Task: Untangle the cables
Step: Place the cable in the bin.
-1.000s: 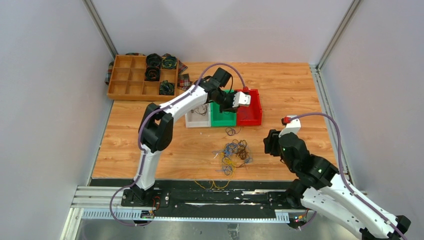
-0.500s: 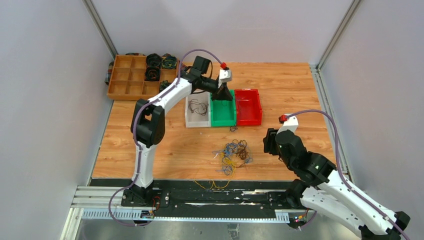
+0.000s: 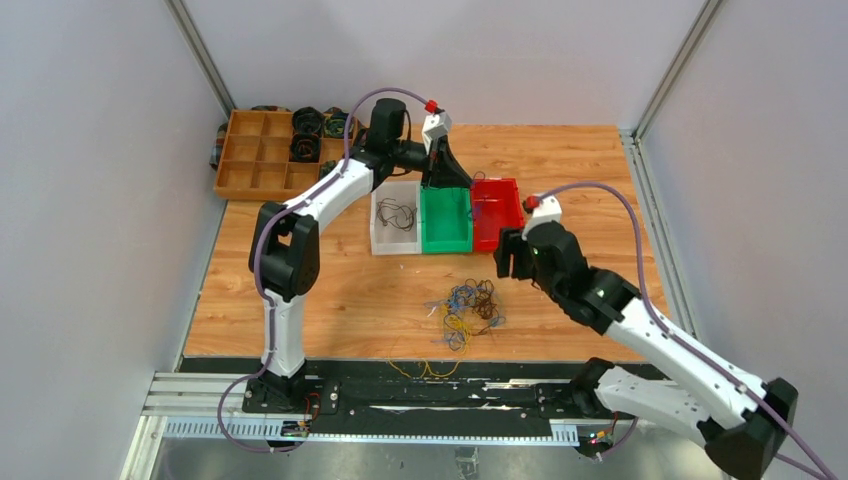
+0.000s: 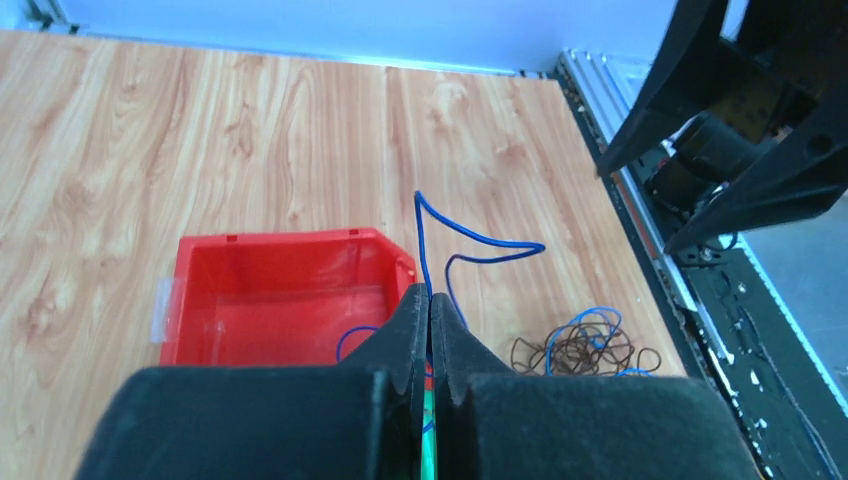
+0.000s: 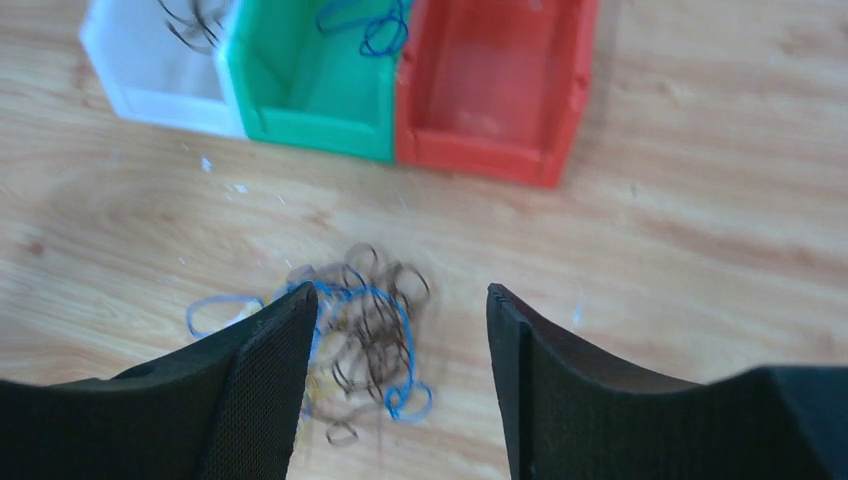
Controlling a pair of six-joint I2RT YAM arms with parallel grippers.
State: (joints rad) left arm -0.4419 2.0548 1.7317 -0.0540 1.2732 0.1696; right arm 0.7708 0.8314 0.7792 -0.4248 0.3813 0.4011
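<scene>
Movement since a second ago: the left gripper (image 4: 430,300) has risen above the far edge of the green bin (image 3: 446,240), jaws pinched on one blue cable (image 4: 470,240). The right gripper (image 5: 402,295) has advanced toward the red bin's front right corner, jaws wide apart, empty. Three bins stand in a row, the white bin (image 3: 376,215) leftmost; the one tangle lies before them on the wooden table (image 3: 300,290).
</scene>
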